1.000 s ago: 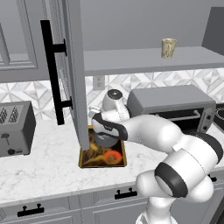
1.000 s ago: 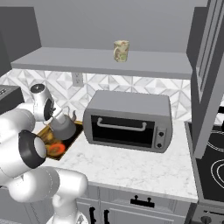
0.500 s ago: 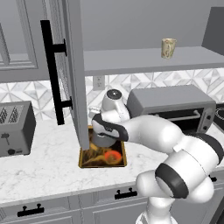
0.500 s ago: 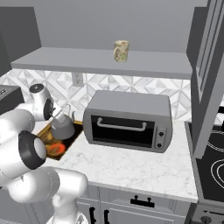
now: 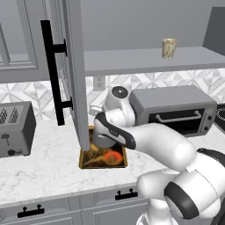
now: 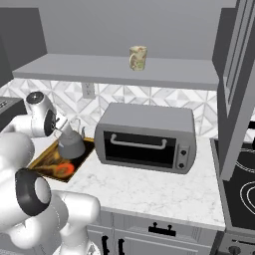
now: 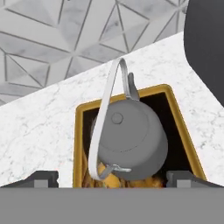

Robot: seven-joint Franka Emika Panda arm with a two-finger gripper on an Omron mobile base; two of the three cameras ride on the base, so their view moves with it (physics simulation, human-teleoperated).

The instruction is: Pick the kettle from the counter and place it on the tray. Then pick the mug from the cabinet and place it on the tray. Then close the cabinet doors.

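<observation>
The dark-grey kettle sits upright inside the yellow-rimmed tray on the marble counter, its wire handle arched up and leaning to one side. My gripper hangs just above it, open, with a fingertip on either side of the tray and nothing between them. From the right base view the kettle stands at the back of the tray. The beige mug stands on the open cabinet's shelf, also seen as the mug. The left cabinet door is swung open.
A large grey toaster oven stands right of the tray. A toaster sits at the far left. The open left door hangs over the tray's left end. The right cabinet door stands open above a stove.
My gripper has opened and let go of the kettle's handle. The kettle stays resting on the tray, and the hand has drawn back and up.
</observation>
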